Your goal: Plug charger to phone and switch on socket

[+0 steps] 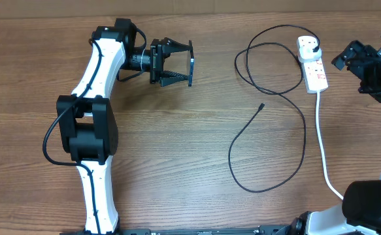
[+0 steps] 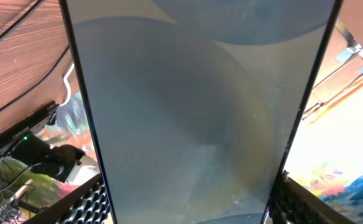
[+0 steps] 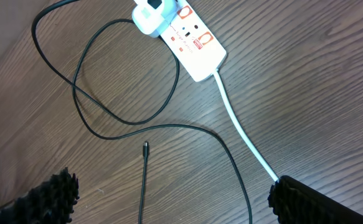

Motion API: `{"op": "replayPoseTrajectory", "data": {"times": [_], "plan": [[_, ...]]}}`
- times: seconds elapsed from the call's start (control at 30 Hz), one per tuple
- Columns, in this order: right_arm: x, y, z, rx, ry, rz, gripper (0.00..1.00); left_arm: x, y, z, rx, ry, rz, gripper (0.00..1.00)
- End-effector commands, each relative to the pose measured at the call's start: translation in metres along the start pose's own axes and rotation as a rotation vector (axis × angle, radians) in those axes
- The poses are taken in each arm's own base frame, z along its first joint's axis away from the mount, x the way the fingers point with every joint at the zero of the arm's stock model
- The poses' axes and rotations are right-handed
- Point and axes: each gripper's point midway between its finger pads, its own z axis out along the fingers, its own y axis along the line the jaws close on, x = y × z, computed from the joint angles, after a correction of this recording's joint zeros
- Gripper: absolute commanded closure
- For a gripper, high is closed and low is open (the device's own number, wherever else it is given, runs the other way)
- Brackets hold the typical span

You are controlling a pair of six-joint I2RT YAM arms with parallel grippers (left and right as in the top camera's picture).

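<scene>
The left tool is clamped on the slim smartphone with a pale blue-grey screen. It holds the phone on edge above the far middle of the brown wood-grain surface, and in the left wrist view the screen fills the gap between the jaws.

The right tool hangs at the far right edge with its ridged black fingers spread wide and nothing between them.

Just left of it lies the small white power strip with red marks, its thick white cord trailing towards the near right. The long thin black charger cable loops left of the strip, well apart from the phone. One end meets a white plug block in the strip's far end, and its tiny connector tip lies bare on the wood.
</scene>
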Motion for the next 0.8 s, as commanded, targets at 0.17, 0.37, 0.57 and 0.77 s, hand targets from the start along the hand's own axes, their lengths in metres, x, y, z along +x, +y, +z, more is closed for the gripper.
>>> {"op": "replayPoseTrajectory", "data": {"times": [0.17, 0.37, 0.57, 0.77], "plan": [[-0.0066, 0.0024, -0.0050, -0.003, -0.027, -0.001, 0.00, 0.0086, -0.0150, -0.0017, 0.050, 0.036, 0.039, 0.32], [-0.0067, 0.0024, -0.0050, -0.003, -0.027, -0.002, 0.00, 0.0088, -0.0150, -0.0015, 0.050, 0.037, 0.043, 0.33], [-0.0067, 0.0024, -0.0050, -0.003, -0.027, -0.002, 0.00, 0.0088, -0.0150, -0.0015, 0.050, 0.037, 0.043, 0.33], [-0.0067, 0.0024, -0.0050, -0.003, -0.027, -0.002, 0.00, 0.0087, -0.0149, -0.0015, 0.050, 0.037, 0.043, 0.33]]}}
